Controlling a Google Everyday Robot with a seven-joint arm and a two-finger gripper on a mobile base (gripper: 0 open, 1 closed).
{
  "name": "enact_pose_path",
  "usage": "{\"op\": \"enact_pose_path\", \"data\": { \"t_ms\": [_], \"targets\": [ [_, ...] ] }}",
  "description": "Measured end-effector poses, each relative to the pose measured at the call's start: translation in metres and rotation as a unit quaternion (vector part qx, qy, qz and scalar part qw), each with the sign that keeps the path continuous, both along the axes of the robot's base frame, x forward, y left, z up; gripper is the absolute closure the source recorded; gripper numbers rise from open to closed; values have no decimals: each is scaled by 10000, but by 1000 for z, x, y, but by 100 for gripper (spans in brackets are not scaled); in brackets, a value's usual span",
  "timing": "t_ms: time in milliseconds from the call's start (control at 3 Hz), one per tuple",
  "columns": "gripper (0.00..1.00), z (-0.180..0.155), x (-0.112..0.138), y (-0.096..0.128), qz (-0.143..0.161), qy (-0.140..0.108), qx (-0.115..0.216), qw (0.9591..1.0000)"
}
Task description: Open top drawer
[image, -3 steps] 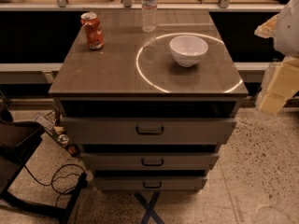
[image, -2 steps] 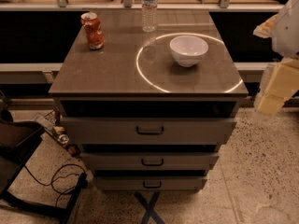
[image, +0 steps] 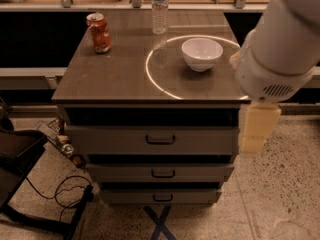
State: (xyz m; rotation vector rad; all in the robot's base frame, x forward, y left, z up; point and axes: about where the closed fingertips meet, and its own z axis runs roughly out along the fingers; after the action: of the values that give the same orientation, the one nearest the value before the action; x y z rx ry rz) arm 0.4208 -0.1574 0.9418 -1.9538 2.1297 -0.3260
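Pale and blocky, the hand (image: 259,130) hangs beside the right edge of the cabinet (image: 75,96), under the thick white arm (image: 282,44); I cannot tell if it is wide or narrow, and it touches nothing. The top drawer (image: 190,140) sits just below the tabletop (image: 110,74), left of the hand, and looks shut, with its dark handle (image: 160,139) at the centre. On the tabletop stand a red can (image: 99,32), a water bottle (image: 159,9) and a white bowl (image: 202,53).
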Motion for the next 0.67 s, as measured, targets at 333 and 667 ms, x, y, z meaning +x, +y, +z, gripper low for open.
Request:
{"op": "enact_pose_path", "data": {
  "t_ms": [333,667],
  "targets": [
    [0,-40,-13,30,176,178,-228,9994],
    [0,-84,-16,59,244,373,-61,9990]
  ]
}}
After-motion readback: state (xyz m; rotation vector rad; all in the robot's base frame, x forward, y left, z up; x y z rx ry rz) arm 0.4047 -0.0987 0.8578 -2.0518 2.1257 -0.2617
